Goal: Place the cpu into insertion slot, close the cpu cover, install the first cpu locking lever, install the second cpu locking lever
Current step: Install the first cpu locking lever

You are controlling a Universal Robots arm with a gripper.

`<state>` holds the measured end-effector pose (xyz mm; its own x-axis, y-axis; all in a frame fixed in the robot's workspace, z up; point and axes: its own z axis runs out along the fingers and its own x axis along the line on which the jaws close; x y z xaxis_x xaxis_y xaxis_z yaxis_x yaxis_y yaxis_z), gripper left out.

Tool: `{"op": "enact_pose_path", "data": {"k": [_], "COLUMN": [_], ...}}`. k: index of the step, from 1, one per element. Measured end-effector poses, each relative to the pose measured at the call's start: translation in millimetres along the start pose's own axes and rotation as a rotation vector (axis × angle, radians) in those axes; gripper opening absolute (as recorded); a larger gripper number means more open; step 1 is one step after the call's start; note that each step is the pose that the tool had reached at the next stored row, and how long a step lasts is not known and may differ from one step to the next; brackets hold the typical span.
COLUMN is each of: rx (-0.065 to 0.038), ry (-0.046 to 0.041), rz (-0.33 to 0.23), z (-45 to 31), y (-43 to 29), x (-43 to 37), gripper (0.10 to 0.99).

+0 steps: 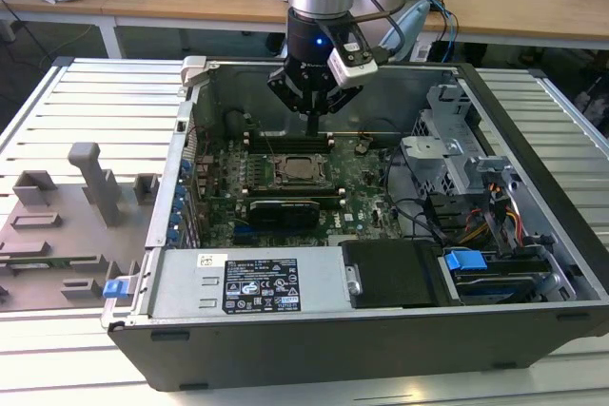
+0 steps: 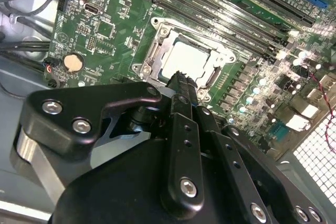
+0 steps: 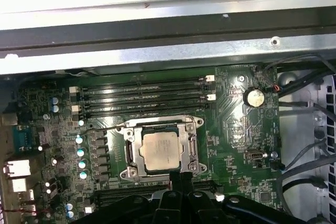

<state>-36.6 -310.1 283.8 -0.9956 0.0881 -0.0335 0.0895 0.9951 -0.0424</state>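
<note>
Chip in, by my screens: the cpu (image 3: 160, 150) lay flat in the slot (image 1: 293, 170) on the green board (image 3: 233, 145), its silvery top showing through the window of the cover (image 3: 130, 153). That cover was folded down over the chip and looked level on the socket, so I counted the first two steps as done. My claw (image 2: 181, 77) hung low just beside one edge of the socket, over a bank of memory slots (image 3: 142, 94). Its fingers were pressed together with nothing between them, as far as both wrist views let me see. Whether the tip touched the socket frame, I could not tell. The locking levers were too thin for me to call latched or loose, so I held both as not yet confirmed.
</note>
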Motion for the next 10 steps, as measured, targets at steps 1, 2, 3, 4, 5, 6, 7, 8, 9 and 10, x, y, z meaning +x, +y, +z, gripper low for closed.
{"op": "enact_pose_path", "data": {"k": [1,2,3,4,5,6,7,8,9,10], "rx": [-0.020,-0.035,-0.054,-0.055,-0.055,-0.056,-0.057,-0.058,-0.059,-0.059], "ry": [0.0019,0.0032,0.0048,0.0048,0.0046,0.0043,0.0037,0.0033,0.0029,0.0026], "rz": [0.000,0.000,-0.001,-0.007,-0.016,-0.040,-0.078,-0.108,-0.127,-0.148], "z": [0.1,0.1,0.1,0.1,0.1,0.1,0.1,0.1,0.1,0.1], "y": [0.1,0.1,0.1,0.1,0.1,0.1,0.1,0.1,0.1,0.1], "x": [-0.1,-0.1,-0.1,-0.1,-0.1,-0.1,-0.1,-0.1,-0.1,-0.1], "gripper": [0.106,0.106,0.106,0.106,0.106,0.106,0.106,0.106,0.106,0.106]}}
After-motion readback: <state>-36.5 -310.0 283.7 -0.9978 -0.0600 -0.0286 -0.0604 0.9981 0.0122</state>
